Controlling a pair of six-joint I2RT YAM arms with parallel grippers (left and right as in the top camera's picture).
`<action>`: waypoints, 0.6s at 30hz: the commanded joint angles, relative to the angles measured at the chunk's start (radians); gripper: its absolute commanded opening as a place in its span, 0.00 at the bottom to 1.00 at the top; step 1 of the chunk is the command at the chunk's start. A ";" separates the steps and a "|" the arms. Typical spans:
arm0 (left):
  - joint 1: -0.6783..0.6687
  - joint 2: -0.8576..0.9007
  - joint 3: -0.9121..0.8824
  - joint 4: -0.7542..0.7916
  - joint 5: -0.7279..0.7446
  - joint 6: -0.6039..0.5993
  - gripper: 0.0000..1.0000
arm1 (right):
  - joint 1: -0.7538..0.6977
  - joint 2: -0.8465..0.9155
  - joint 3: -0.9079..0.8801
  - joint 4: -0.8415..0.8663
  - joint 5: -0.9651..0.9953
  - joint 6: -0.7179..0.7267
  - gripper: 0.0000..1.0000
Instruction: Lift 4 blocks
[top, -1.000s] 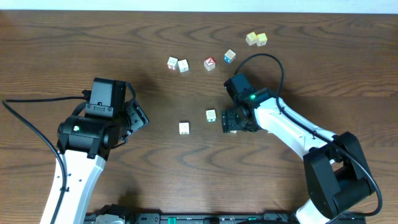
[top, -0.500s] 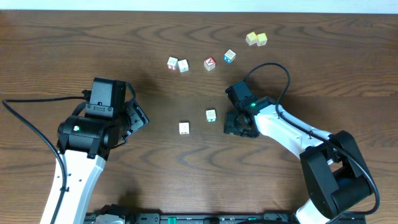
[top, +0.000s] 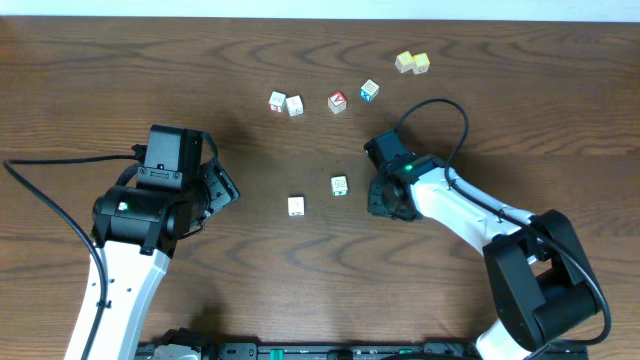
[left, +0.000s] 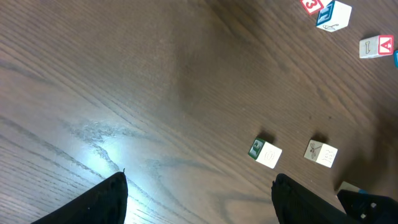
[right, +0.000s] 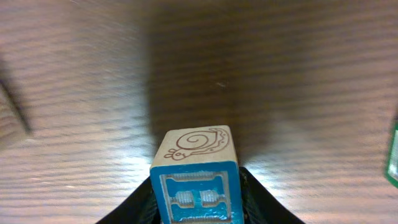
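Blue-faced block (right: 194, 186), right wrist view: snail drawing on its top face, sitting between the right fingers (right: 261, 208), one pressed to each side, so it is gripped.

Left wrist: left fingers (left: 106, 202) spread wide with nothing between them. A green-sided cream block (left: 266, 152) and a second cream block (left: 322, 154) lie ahead, apart from them.

Overhead: right fingers (top: 384, 205) cover the blue-faced block, just right of the cream pair. Against a second ago they have shifted slightly and narrowed; cream pair and left fingers unmoved.
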 joint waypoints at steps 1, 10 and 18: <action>0.005 -0.005 0.015 -0.003 -0.003 -0.001 0.75 | -0.040 0.002 0.002 -0.027 0.021 -0.065 0.33; 0.005 -0.005 0.015 -0.003 -0.003 -0.001 0.75 | -0.129 0.002 0.002 -0.124 -0.023 -0.207 0.36; 0.005 -0.005 0.015 -0.003 -0.003 -0.001 0.75 | -0.138 0.002 0.004 -0.121 -0.021 -0.232 0.37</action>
